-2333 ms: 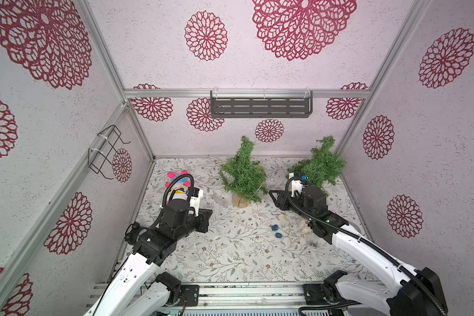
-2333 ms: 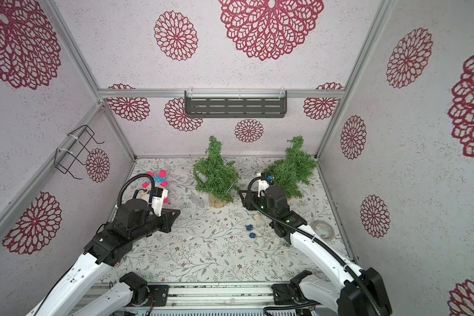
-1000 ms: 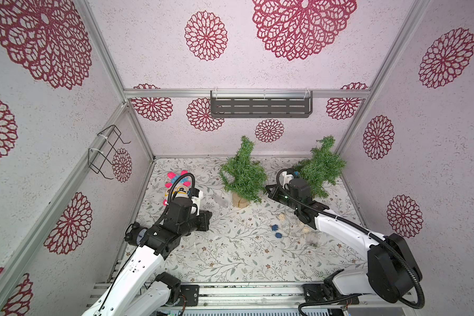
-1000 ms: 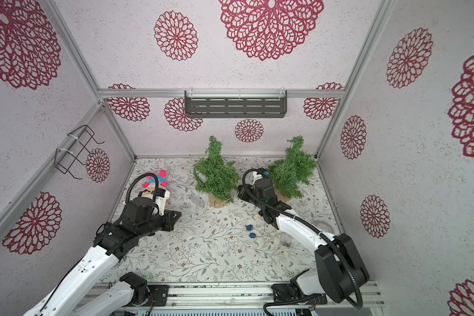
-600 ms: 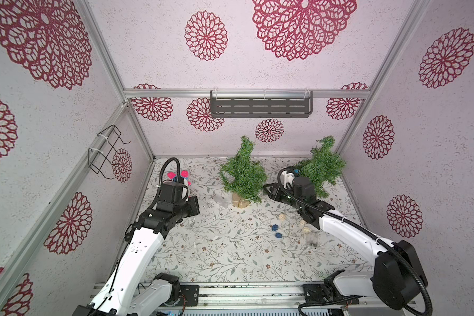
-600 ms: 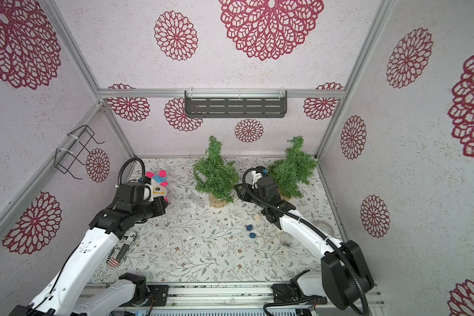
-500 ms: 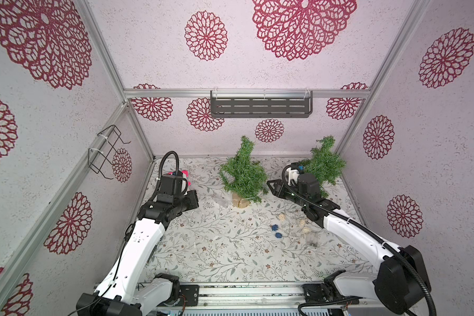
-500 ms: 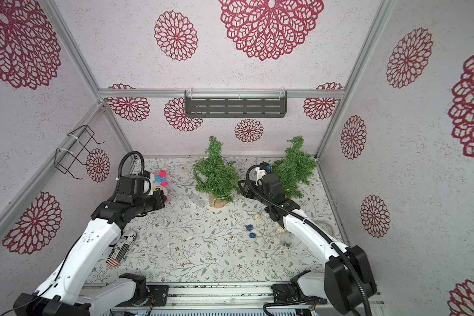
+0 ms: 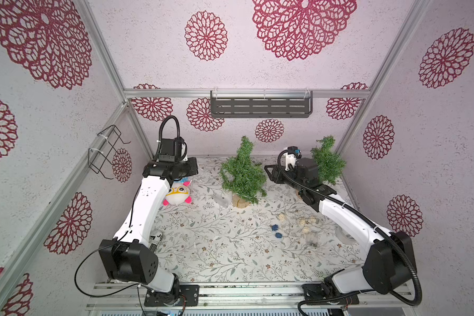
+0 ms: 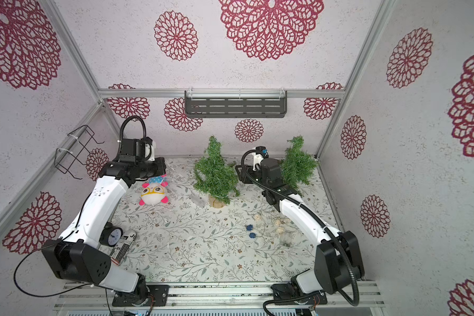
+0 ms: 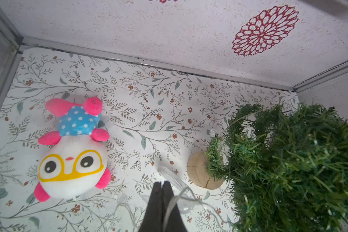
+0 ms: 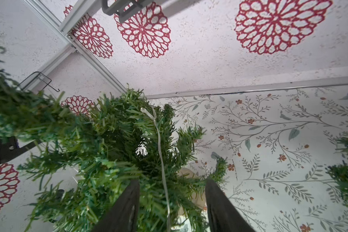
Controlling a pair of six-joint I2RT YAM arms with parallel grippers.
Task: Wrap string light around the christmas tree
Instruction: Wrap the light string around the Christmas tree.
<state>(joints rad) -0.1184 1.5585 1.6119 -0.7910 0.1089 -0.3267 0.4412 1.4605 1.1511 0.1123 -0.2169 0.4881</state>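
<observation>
We see a white plush toy (image 9: 177, 193) with yellow glasses, pink limbs and a blue dotted body lying on the floral table cover (image 9: 216, 251) toward the back left. 2 small blue pieces (image 9: 274, 227) lie close together right of centre. A dark slotted shelf (image 9: 260, 107) hangs on the back wall and a wire rack (image 9: 104, 153) on the left wall. In a top view, a round dial gauge (image 10: 112, 236) sits just beside a labelled can (image 10: 123, 246).

Cannot follow the string light (image 12: 160, 152) past the right wrist picture's edge, nor trace it in both top views. Loses the far end of the plush toy (image 9: 177, 194) behind the left arm (image 9: 148, 202). Crops the christmas tree (image 11: 299, 170) in the left wrist view.
</observation>
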